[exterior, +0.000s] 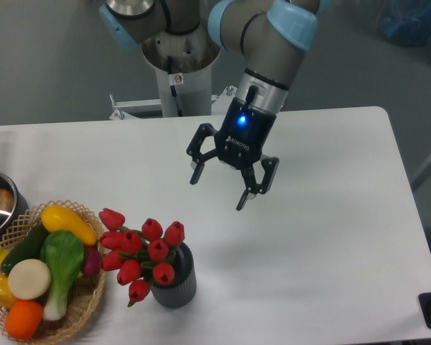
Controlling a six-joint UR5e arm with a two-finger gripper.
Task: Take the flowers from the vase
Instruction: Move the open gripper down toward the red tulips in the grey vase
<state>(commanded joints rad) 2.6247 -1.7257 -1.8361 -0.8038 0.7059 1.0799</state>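
The gripper (pixel 218 190) is hanging above the tabletop (pixel 323 237) with fingers spread apart (nothing held). The flowers (pixel 142 249) are sitting in the vase (pixel 176 282), beside the wicker basket (pixel 86 305).

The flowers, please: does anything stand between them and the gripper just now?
Nothing visible does. The open gripper hangs above bare table, up and to the right of the flowers in the vase. The basket sits on their far side, left of the flowers.
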